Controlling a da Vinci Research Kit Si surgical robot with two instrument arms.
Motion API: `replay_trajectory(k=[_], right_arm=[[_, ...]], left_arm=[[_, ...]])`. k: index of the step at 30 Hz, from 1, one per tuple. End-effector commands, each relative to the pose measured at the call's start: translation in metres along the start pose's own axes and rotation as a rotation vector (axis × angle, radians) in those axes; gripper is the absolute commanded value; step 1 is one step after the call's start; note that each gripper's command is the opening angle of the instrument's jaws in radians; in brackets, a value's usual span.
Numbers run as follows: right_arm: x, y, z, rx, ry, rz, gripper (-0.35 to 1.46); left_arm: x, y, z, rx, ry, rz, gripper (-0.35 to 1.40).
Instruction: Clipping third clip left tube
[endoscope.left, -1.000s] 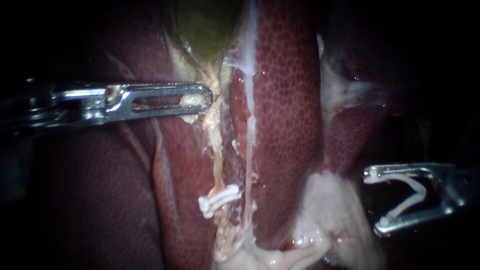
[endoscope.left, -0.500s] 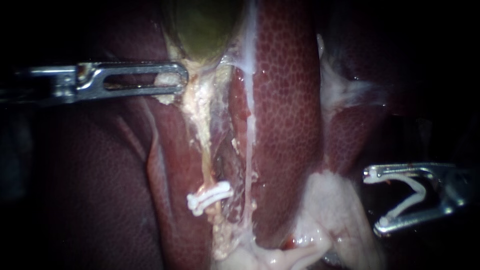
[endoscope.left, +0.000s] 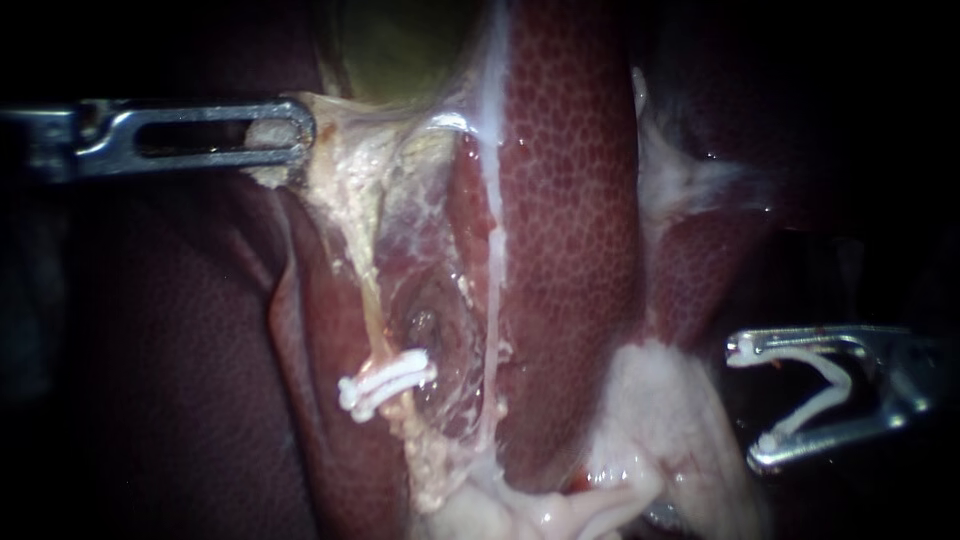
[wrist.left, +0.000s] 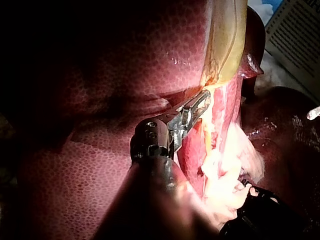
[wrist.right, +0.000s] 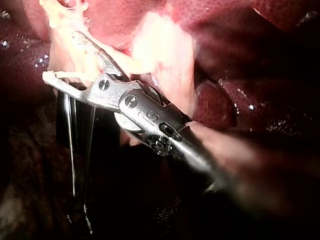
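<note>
The endoscope's light fell mainly on the middle of its view. The liver (endoscope.left: 570, 200) there was bright, while the borders sank into near black. The left instrument (endoscope.left: 297, 130), gripping the dim gallbladder (endoscope.left: 400, 50), gave a dull metallic gleam. The right instrument (endoscope.left: 750, 405) sat in shadow, and only its jaw rims and the open clip (endoscope.left: 835, 385) they held shone. The clip on the tube (endoscope.left: 385, 382) glared white. In the left wrist view, strong light washed out the pale tissue (wrist.left: 227, 170) beside the jaws, and the liver beyond lay dark. In the right wrist view, pale tissue ahead of the jaws was overexposed, wet glints dotted the liver, and all beneath the shaft was black.
</note>
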Motion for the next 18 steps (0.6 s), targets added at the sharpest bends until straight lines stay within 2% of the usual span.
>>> replay_trajectory(k=[1,9,18], right_arm=[[0.0,0.0,0.0,0.0,0.0,0.0,0.6],[-0.0001,0.0004,0.0005,-0.004,0.003,0.001,0.6],[-0.001,0.0023,0.0034,-0.026,0.019,0.001,0.6]], left_arm=[[0.0,0.0,0.0,0.001,0.0,0.0,-0.15],[0.0001,0.0,0.0,0.0,-0.001,0.001,-0.15],[0.0001,-0.0001,-0.0001,0.0,-0.001,0.001,-0.15]])
